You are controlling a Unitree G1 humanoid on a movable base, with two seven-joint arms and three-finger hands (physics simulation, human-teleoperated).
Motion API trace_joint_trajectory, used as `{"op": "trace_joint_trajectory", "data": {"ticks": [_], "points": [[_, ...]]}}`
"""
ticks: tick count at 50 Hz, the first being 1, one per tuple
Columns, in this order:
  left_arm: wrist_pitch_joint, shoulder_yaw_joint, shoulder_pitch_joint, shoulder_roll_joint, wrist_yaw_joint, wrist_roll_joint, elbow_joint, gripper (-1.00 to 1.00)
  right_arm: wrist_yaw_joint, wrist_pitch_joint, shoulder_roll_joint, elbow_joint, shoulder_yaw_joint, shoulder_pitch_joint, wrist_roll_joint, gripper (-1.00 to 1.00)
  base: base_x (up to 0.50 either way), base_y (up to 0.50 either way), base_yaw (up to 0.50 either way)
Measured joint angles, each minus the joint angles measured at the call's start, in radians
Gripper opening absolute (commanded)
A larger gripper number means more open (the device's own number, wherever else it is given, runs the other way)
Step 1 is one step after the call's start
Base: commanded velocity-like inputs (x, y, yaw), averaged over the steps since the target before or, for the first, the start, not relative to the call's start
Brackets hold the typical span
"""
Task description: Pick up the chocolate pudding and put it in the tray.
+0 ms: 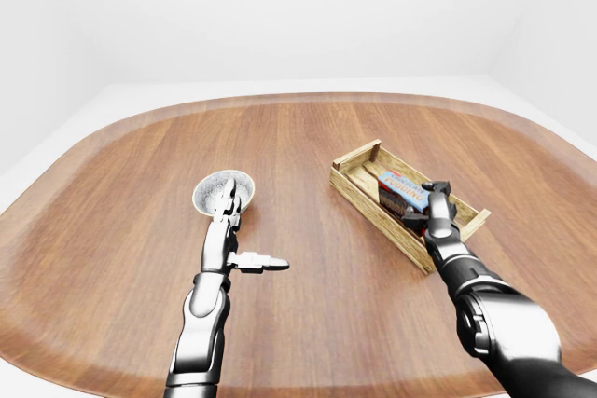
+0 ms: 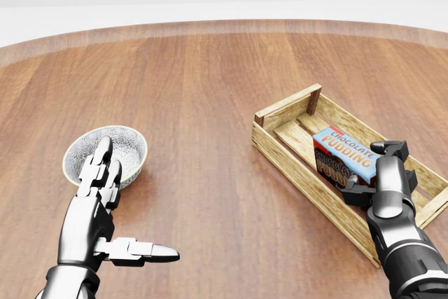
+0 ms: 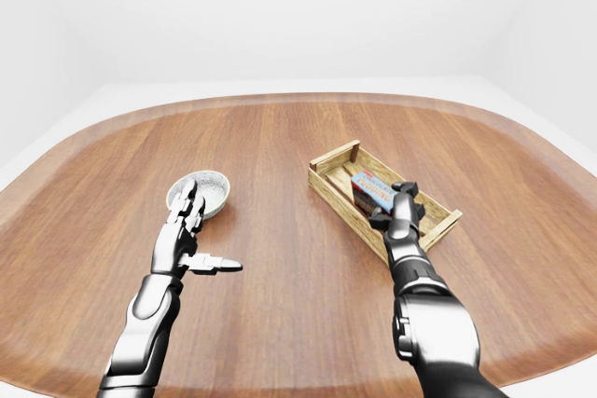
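While the chocolate pudding [image 2: 342,153] lay inside the tray [image 2: 294,155], the right robot hand [image 2: 381,173], at its five o'clock, appeared still closed round it; placing seemed not yet done, letting go next.
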Motion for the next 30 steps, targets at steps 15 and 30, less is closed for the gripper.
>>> {"op": "trace_joint_trajectory", "data": {"ticks": [15,30], "points": [[0.003,0.001,-0.001,0.001,0.000,-0.001,-0.002,1.00,-0.022,0.000,-0.001,-0.001,-0.001,0.001,-0.005,1.00,0.00,0.00,0.00],[0.004,0.001,-0.001,0.001,0.000,-0.001,-0.002,1.00,-0.088,0.000,-0.006,-0.008,0.009,-0.002,-0.024,1.00,0.00,0.00,0.00]]}}
